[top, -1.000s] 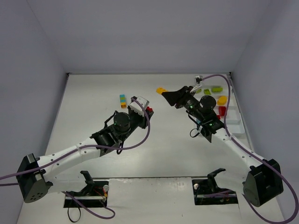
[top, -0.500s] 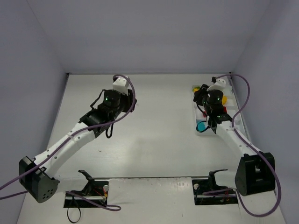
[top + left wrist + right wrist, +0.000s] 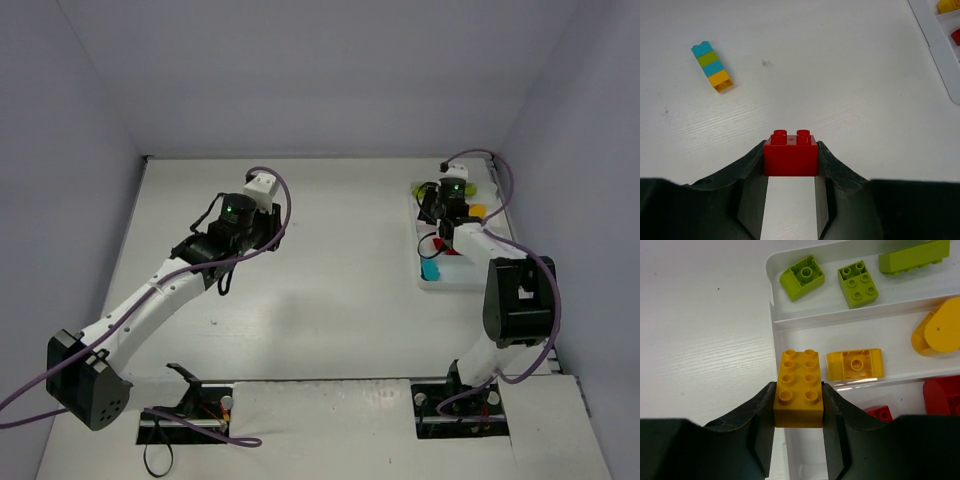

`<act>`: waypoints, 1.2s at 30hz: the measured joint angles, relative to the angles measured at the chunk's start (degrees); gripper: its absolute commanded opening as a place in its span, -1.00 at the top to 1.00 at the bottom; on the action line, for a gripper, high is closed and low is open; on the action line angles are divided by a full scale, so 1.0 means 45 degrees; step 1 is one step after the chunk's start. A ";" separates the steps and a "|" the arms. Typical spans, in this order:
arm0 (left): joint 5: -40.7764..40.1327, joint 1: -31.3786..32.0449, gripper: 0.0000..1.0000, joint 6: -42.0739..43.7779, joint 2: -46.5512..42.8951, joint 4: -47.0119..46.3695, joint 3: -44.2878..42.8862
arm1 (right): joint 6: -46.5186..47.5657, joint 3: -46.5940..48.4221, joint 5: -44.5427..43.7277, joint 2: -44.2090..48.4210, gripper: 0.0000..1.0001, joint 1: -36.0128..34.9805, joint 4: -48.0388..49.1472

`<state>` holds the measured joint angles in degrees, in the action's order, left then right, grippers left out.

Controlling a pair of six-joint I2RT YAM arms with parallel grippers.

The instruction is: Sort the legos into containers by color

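2 arms [image 3: 165, 288] stretched fwd, clamping legos [image 3: 790, 156]

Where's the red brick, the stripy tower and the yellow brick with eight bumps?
red brick [image 3: 790, 160], left wrist view, middle of its front face.
stripy tower [image 3: 713, 68], left wrist view, its second cyan block.
yellow brick with eight bumps [image 3: 799, 387], right wrist view, middle of its bumpy top.

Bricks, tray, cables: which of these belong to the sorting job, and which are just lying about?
Part of the job: red brick, gripped; yellow-orange brick, gripped; multicolour stack on the table; white tray; green bricks in it.
Just there: purple cables; black clamps at the near edge.
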<state>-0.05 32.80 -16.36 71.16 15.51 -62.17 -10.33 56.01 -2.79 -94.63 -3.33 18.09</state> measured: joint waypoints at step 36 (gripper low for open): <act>0.0690 0.0005 0.87 0.0442 0.0549 0.0223 -0.0005 | 0.1608 0.2890 0.3458 -0.3128 -0.15 0.2147 -0.1885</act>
<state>3.05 32.82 -14.37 73.63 16.51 -62.19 -3.09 69.01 12.78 -108.71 6.33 9.61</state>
